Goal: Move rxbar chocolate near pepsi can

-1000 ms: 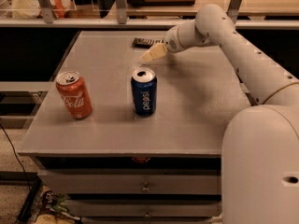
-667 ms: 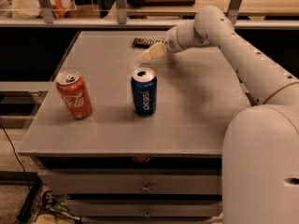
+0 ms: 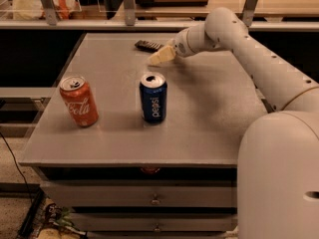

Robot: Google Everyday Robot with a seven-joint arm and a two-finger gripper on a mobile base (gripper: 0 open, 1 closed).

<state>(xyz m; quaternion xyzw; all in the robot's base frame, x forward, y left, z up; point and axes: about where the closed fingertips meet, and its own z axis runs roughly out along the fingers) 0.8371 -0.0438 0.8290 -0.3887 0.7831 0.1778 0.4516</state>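
The rxbar chocolate is a small flat dark bar lying near the far edge of the grey table. The pepsi can stands upright, dark blue with white lettering, in the middle of the table. My gripper hangs at the end of the white arm, just right of and a little nearer than the bar, its pale fingers pointing left and down towards it. It sits well behind the pepsi can. Nothing shows in it.
An orange-red Coca-Cola can stands upright left of the pepsi can. My white arm reaches in from the right over the table. A counter with rails runs behind the table. Drawers sit below the front edge.
The gripper has shifted very slightly; the bar has moved slightly left, and both cans have not moved.
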